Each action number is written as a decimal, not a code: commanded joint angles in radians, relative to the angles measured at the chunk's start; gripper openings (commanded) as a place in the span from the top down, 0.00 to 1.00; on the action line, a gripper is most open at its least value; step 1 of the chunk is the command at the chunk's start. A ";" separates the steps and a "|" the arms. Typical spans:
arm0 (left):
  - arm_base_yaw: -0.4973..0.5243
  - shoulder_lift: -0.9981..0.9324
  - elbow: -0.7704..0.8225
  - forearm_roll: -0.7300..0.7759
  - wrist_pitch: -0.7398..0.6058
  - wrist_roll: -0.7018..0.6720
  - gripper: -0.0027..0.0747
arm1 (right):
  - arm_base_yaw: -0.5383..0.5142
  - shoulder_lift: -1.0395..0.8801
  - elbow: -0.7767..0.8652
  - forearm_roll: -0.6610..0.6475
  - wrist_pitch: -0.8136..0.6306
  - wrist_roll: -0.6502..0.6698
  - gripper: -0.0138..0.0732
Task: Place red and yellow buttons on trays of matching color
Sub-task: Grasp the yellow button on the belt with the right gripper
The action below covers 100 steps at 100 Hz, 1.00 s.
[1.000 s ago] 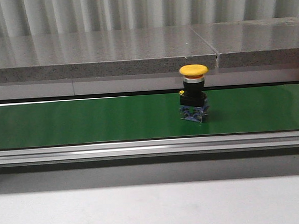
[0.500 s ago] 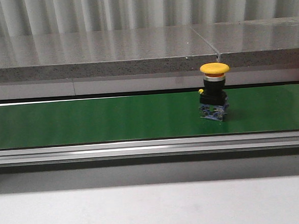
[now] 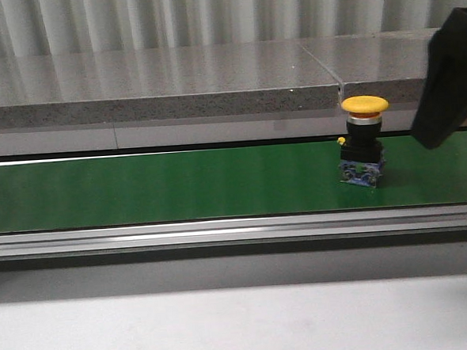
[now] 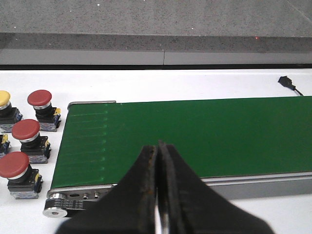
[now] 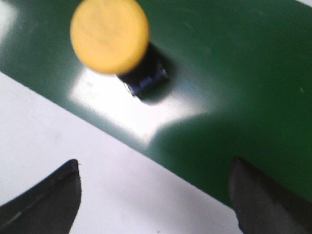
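Note:
A yellow button [image 3: 364, 139] with a black body and a blue base stands upright on the green belt [image 3: 179, 186], towards the right. In the right wrist view its yellow cap [image 5: 109, 36] lies ahead of my right gripper [image 5: 156, 163], which is open and empty, apart from the button, over the belt's edge. My left gripper [image 4: 157, 146] is shut on nothing above the belt's left end. Beside that end stand three red buttons [image 4: 26, 130] and another yellow button [image 4: 4, 97] on the white table. The trays are out of view.
The belt's aluminium rail [image 3: 221, 233] runs along the near side. A grey stone ledge [image 3: 172, 83] stands behind the belt. My right arm [image 3: 449, 74] hangs dark at the far right, just beyond the button. A black cable end [image 4: 287, 84] lies on the table.
The yellow button has travelled to the right along the belt. My right arm has come into the front view at the right edge.

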 commanded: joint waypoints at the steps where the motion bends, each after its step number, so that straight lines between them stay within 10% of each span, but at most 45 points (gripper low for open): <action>1: -0.007 0.006 -0.026 -0.007 -0.080 0.003 0.99 | 0.024 0.023 -0.075 0.030 -0.044 -0.014 0.13; 32: -0.007 0.006 -0.026 -0.007 -0.080 0.003 0.99 | 0.036 0.193 -0.221 0.030 -0.052 -0.014 0.17; 58: -0.007 0.006 -0.026 -0.007 -0.080 0.003 0.99 | 0.031 0.219 -0.238 0.030 -0.024 0.010 0.67; 100: -0.007 0.006 -0.026 -0.007 -0.080 0.003 0.99 | -0.261 0.036 -0.237 0.029 0.111 0.149 0.69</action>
